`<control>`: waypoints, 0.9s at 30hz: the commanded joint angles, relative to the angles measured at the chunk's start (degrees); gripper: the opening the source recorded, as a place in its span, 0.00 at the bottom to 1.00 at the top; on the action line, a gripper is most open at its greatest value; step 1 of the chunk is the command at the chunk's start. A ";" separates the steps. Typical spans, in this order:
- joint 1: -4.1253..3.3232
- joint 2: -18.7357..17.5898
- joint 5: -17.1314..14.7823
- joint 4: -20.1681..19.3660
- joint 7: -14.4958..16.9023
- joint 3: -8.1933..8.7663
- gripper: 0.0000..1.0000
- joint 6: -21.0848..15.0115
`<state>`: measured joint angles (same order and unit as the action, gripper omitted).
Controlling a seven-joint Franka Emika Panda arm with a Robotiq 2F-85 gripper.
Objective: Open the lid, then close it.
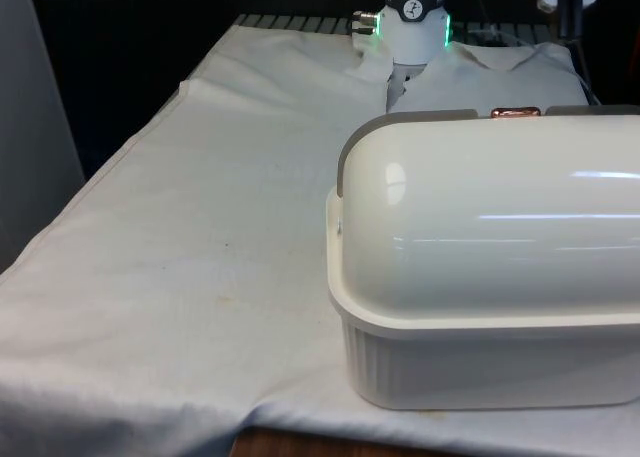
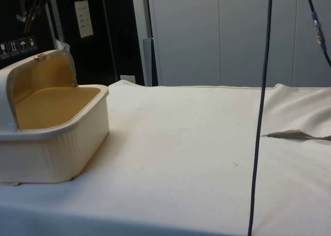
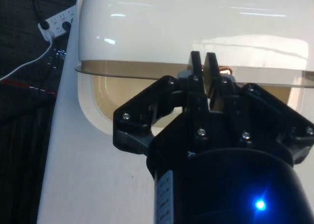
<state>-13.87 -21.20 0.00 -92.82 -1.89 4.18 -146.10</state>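
Observation:
A cream bread box (image 1: pixel 480 362) stands at the front view's right, its back to that camera. Its domed white lid (image 1: pixel 490 217) is rolled back, so the box is open. A copper handle (image 1: pixel 515 112) sits on the lid's edge at the top. The side view shows the base (image 2: pixel 57 153), the raised lid (image 2: pixel 31 76), the handle (image 2: pixel 39 57) and the bare tan inside (image 2: pixel 57 99). In the wrist view my gripper (image 3: pixel 203 62) hangs over the lid's edge (image 3: pixel 196 28), slightly open with nothing between its fingers. The handle (image 3: pixel 225 69) is just beside them.
White cloth (image 1: pixel 220 227) covers the table, with a raised fold (image 2: pixel 295 135) in the side view. A black cable (image 2: pixel 261 112) hangs down in front of that camera. A power strip (image 3: pixel 59 23) lies off the table's edge. The robot's base (image 1: pixel 413 22) stands at the far end.

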 commanded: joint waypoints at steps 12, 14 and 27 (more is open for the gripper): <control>0.00 0.06 0.00 0.06 0.00 0.00 0.70 0.06; 0.00 0.06 0.00 0.06 0.00 0.00 0.75 0.06; 0.06 -0.86 0.40 2.12 0.29 0.23 1.00 -0.06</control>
<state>-13.87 -21.31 0.23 -91.79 -1.66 4.30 -146.22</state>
